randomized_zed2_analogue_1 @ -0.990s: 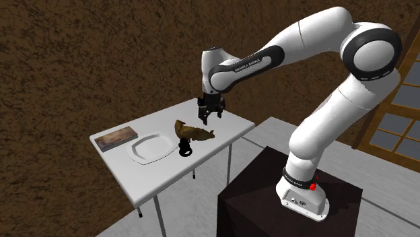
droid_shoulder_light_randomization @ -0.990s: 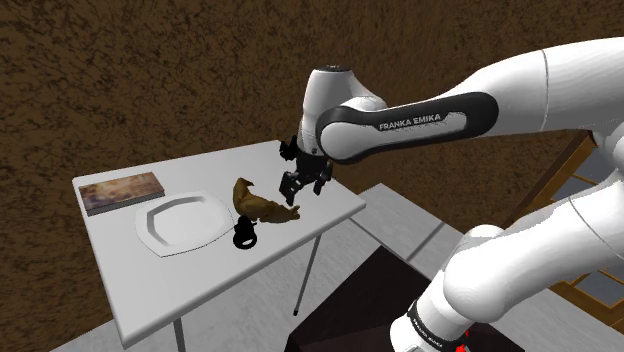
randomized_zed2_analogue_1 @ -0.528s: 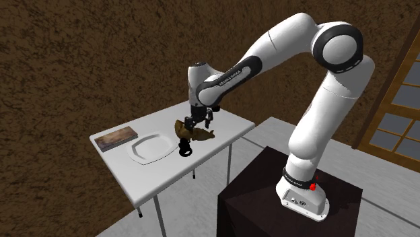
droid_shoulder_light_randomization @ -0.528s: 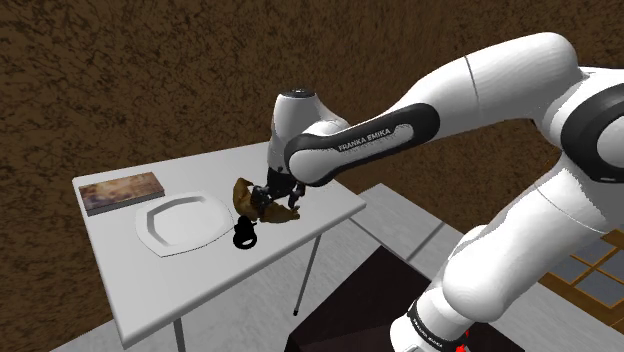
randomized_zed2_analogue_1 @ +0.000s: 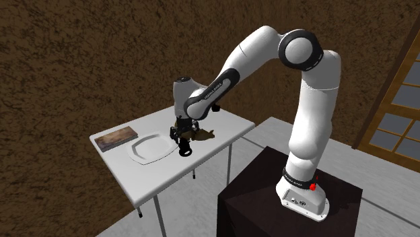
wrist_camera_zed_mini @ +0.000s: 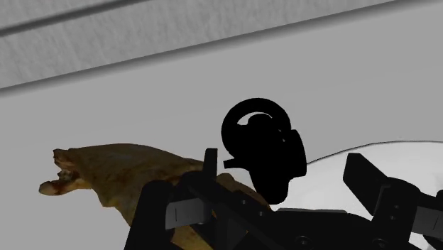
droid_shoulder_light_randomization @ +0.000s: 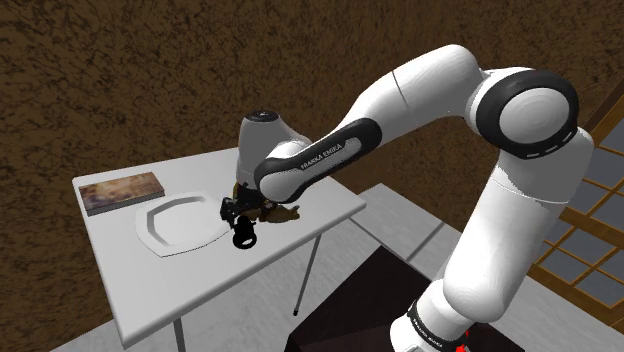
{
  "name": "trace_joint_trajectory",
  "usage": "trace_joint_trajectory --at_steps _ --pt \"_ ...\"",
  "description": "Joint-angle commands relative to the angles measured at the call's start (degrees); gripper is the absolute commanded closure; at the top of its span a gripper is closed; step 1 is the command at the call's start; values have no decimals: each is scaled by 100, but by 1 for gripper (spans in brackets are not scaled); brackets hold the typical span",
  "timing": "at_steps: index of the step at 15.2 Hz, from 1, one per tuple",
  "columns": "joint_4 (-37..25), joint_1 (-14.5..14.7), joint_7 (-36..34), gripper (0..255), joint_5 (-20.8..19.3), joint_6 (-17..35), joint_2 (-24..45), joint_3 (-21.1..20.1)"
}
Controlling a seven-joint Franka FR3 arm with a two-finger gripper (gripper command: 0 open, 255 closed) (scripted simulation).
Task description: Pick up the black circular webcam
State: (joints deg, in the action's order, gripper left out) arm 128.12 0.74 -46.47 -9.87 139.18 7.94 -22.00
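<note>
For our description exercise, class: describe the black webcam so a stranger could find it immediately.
Start at the white table in front of the brown wall. On it, close beside the white plate and a brown lumpy figure, sits the webcam. It is the only pure black, ring-shaped thing there.

a room in a home: rough brown wall (droid_shoulder_light_randomization: 150, 80), wood-framed window (randomized_zed2_analogue_1: 396, 124), small table (droid_shoulder_light_randomization: 150, 290) with plate (droid_shoulder_light_randomization: 180, 222).

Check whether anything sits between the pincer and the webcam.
Nothing visible does. In the wrist view the webcam lies straight ahead of the open pincer. The brown figure lies close on one side of it, the plate on the other.
</note>
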Motion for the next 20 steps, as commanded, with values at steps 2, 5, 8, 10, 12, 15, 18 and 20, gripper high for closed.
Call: trace_joint_trajectory --at_steps 2,5,8,10,12,15,18,20 --pt "5 36 -165 0 -173 230 239 43" --pt "42 68 -277 0 -319 428 420 91" --pt "57 88 -337 0 -398 531 517 121" --pt "59 87 -336 255 -399 533 519 121" --pt "56 87 -336 255 -398 531 519 121" --pt "57 88 -338 255 -399 531 519 121" --pt "57 88 -337 255 -399 531 518 121" --pt "38 61 -261 255 -299 401 394 82"
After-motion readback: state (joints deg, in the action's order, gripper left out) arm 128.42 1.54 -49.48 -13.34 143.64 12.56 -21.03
